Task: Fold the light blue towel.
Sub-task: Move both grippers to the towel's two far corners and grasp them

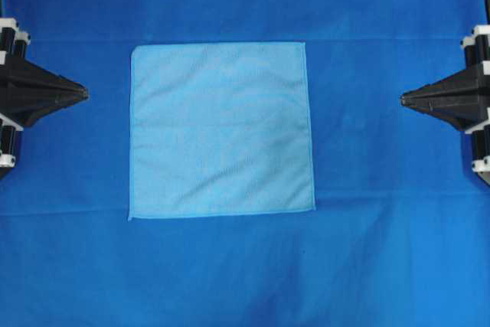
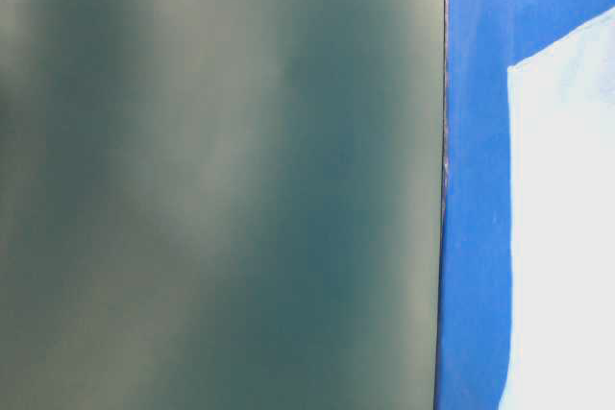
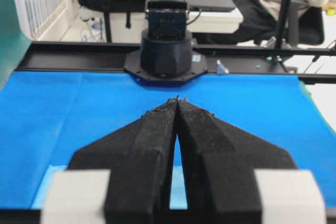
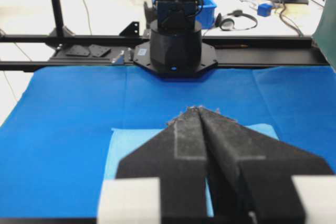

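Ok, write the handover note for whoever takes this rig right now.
Left gripper: shut, empty, parked at the left edge, clear of the towel.
Right gripper: shut, empty, parked at the right edge.
Light blue towel: spread flat and square on the royal-blue cloth, mid-table, slightly nearer the left arm.
Done: nothing, no fold yet.
Left: grasp an edge or corners and fold the towel over.

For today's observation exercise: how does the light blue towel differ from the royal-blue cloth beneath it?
The light blue towel is pale sky blue; the royal-blue cloth is deep and saturated. The towel is a small square, while the cloth fills the whole overhead view. The towel lies on top; the cloth lies underneath. Both lie flat and unfolded.
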Controlling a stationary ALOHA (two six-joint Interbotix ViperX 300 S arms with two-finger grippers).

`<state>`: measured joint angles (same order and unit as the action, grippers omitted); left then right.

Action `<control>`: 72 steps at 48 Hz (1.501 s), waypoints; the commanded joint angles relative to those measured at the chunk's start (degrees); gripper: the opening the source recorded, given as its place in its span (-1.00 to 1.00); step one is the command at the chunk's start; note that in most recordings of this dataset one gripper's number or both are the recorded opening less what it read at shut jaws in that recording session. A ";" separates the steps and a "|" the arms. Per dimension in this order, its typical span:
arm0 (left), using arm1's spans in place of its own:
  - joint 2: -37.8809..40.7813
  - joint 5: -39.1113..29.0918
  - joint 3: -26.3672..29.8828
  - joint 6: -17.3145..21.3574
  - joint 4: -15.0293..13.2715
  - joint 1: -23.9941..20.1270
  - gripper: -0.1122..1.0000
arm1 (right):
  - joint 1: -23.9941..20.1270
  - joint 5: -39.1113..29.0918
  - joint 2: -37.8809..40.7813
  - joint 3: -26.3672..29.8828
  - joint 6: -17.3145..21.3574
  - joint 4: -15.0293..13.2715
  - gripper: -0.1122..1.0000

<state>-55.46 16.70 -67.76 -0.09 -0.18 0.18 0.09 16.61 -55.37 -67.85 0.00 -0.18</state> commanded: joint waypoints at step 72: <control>56.69 12.39 2.37 -1.67 -1.76 -28.21 0.75 | 26.72 -4.48 62.75 22.32 0.44 -0.79 0.20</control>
<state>1.32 28.56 -66.09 -1.67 -1.85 -27.42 26.46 11.07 7.82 -45.97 0.35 -0.88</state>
